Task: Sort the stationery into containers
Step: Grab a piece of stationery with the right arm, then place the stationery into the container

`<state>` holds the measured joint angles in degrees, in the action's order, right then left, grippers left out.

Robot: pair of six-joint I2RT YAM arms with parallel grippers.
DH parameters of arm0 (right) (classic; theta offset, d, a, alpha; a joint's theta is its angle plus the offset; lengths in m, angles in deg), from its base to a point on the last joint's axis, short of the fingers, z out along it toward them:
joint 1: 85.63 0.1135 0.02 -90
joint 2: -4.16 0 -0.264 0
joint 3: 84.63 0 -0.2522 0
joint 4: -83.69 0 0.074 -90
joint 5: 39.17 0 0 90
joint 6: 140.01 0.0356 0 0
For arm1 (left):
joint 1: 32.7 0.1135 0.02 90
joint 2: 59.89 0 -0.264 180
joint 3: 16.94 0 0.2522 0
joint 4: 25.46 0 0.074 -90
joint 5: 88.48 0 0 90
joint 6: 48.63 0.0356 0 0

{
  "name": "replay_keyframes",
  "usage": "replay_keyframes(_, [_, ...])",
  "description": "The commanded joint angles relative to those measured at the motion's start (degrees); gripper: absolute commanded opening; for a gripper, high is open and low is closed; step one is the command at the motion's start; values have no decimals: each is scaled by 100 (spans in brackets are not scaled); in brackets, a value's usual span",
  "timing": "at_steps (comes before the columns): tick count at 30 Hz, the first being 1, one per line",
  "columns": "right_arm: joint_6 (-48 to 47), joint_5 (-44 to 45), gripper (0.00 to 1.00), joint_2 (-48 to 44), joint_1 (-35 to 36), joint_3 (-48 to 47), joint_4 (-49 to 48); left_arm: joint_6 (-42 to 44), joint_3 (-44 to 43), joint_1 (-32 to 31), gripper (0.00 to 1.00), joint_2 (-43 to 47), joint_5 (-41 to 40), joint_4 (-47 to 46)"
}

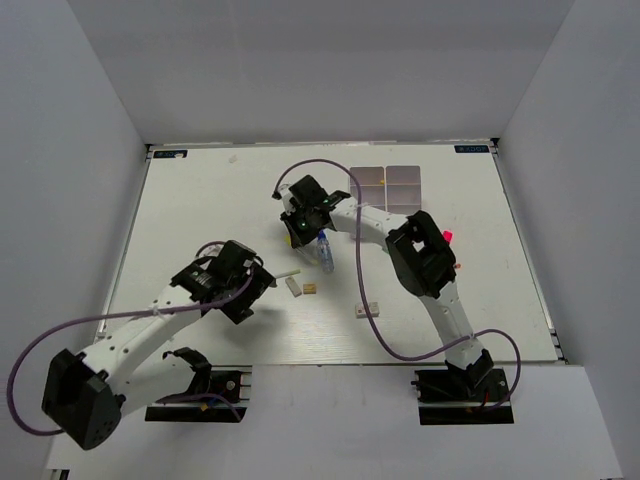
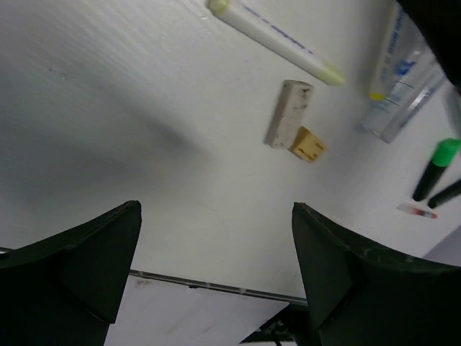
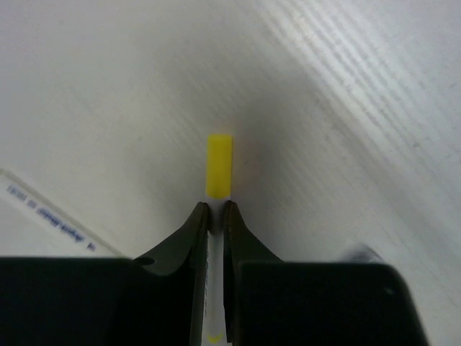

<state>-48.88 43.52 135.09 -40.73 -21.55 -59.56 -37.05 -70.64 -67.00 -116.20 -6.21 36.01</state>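
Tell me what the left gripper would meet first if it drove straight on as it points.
The left gripper, jaws open: likely bare white tabletop first, then the speckled white block eraser beside the small tan eraser; depth is unclear.

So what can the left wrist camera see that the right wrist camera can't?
Only left wrist: a white eraser, a tan eraser, a green highlighter, and the left jaws wide open. Only right wrist: a close look at the right jaws shut on a yellow-capped pen. Both: the white table and a loose white pen with blue print, though I can't tell if it's the same one.
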Motion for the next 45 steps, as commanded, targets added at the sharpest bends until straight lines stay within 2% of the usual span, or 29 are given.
replay_keyframes(1, [-402, -1490, 0, -568, -280, -11, 435, -297, -189, 20, 94, -493, 140, -130])
replay_keyframes(3, [-438, -2158, 0, -980, -552, -178, 322, -297, -294, 20, 94, -906, 193, -130])
replay_keyframes(4, [-455, -2804, 0, -1086, -605, -231, 312, -297, -364, 20, 94, -1021, 193, -191])
replay_keyframes(7, [-211, -3597, 0, -1614, -1035, -267, -47, -297, -487, 73, 93, -1338, 193, -252])
replay_keyframes(14, [222, -4603, 0, -2924, -2002, 1489, -2163, -350, -742, 134, 92, -1830, 315, -585])
replay_keyframes(17, [-7, -4805, 0, -3188, -2362, 1693, -2552, -350, -813, 135, 90, -2049, 377, -771])
replay_keyframes(22, [-982, -5113, 0, -2987, -2776, 1501, -2641, -289, -919, 187, 90, -2261, 500, -771])
replay_keyframes(24, [-1079, -5631, 0, -2802, -2908, 1570, -3184, -227, -919, 187, 90, -2322, 500, -823])
replay_keyframes(25, [-984, -5850, 0, -2758, -2969, 1666, -3447, -227, -919, 187, 90, -2323, 500, -824])
replay_keyframes(27, [-387, -6079, 0, -2635, -3101, 1833, -4848, -227, -919, 187, 90, -2323, 500, -772])
replay_keyframes(28, [215, -6115, 0, -2452, -3224, 1912, -5534, -227, -919, 187, 90, -2323, 500, -771])
replay_keyframes(30, [405, -6212, 0, -2292, -3295, 1869, -5909, -227, -867, 187, 90, -2200, 500, -710])
replay_keyframes(34, [266, -6326, 0, -1739, -3444, 1413, -6104, -227, -761, 187, 90, -2077, 500, -710])
replay_keyframes(40, [-429, -6274, 0, -1176, -3497, 666, -5621, -227, -699, 187, 90, -2077, 500, -605])
replay_keyframes(45, [-858, -6089, 0, -824, -3524, 533, -5261, -288, -699, 187, 90, -2024, 500, -543])
